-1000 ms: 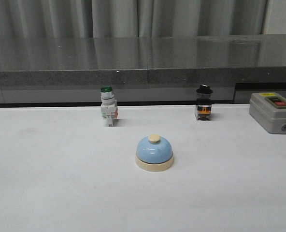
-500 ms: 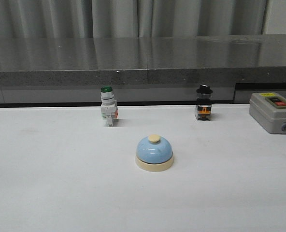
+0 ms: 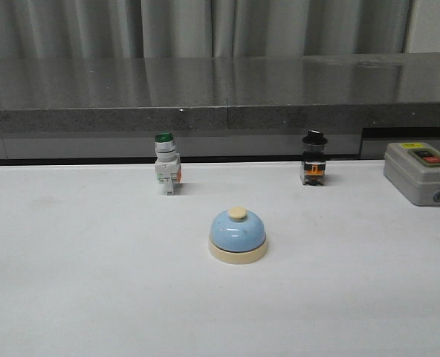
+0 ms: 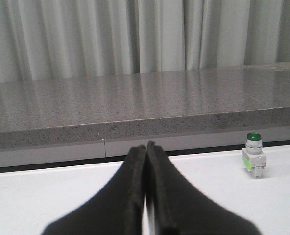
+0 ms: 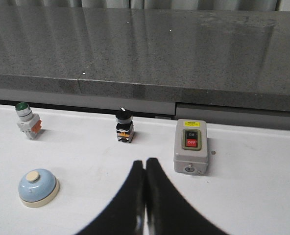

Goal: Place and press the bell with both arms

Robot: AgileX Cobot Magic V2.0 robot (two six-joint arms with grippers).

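Both the left hand (image 4: pixel 146 152) and right hand (image 5: pixel 145 166) are clenched empty, their bases cropped; bell (image 3: pixel 238 234) untouched.

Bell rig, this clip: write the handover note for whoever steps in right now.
Left tool: shut, empty, held above the table.
Right tool: shut, empty, also held back.
Bell: upright on the white table, near the middle, in front of the green-capped switch and the black-knob switch; grey box at far right.
Done: nothing evident; neither arm shows in the front view.
Left: place the bell, then press its button.
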